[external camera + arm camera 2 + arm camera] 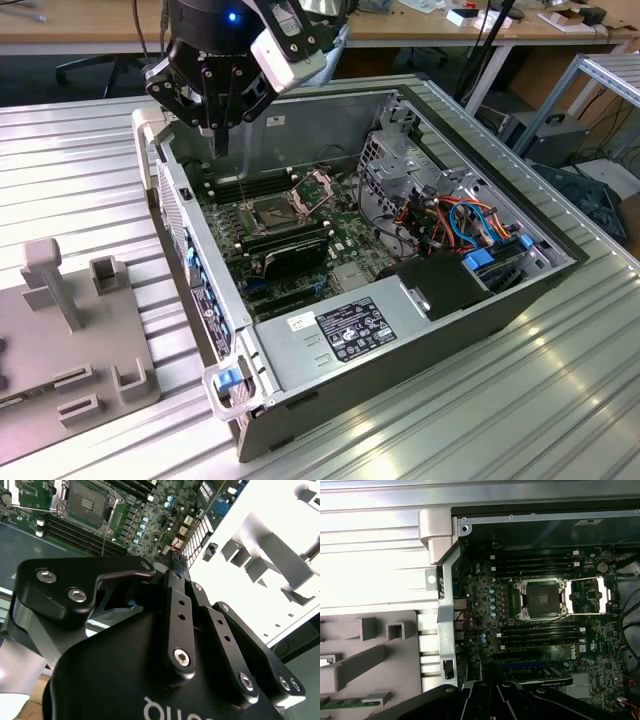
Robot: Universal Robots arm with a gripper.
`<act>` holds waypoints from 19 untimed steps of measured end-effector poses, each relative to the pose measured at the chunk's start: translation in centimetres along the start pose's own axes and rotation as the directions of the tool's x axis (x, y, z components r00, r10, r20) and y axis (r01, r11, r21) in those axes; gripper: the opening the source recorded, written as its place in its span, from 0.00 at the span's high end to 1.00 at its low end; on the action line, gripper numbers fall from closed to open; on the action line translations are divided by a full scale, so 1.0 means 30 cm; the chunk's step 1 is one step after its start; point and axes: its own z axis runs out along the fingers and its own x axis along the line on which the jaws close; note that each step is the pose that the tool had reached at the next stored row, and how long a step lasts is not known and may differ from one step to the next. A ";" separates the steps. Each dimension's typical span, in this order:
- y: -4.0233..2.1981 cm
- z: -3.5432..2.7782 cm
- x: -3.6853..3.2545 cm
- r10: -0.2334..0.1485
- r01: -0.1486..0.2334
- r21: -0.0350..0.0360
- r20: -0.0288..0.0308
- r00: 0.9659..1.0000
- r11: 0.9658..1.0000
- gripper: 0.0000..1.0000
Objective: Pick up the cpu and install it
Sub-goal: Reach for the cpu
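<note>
The open computer case lies on the ribbed metal table, motherboard facing up. The CPU socket sits between rows of memory slots, and its retention frame is flipped open to one side. The socket's surface looks dark and bare. My gripper hangs above the case's far corner on the exterior view's left, higher than the board and short of the socket. Its fingers point down and are shut together. The cpu is out of view, and I cannot make out anything between the fingers.
A grey fixture with posts and slots lies on the exterior view's left; a green module rests in it. The drive cage and bundled cables fill the case's right side. The power supply sits at its near end.
</note>
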 end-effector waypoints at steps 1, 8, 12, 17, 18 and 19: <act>0.000 0.000 0.004 0.000 0.000 0.000 0.000 1.000 1.000 0.89; -0.003 -0.001 0.044 0.000 0.000 0.000 0.000 1.000 1.000 0.89; -0.004 -0.001 0.053 0.000 0.000 0.000 0.000 1.000 1.000 0.89; -0.004 -0.001 0.054 0.000 0.000 0.000 0.000 1.000 1.000 0.89; -0.004 -0.001 0.056 0.000 0.000 0.000 0.000 1.000 1.000 0.89; -0.004 -0.001 0.058 0.000 0.000 0.000 0.000 1.000 1.000 0.89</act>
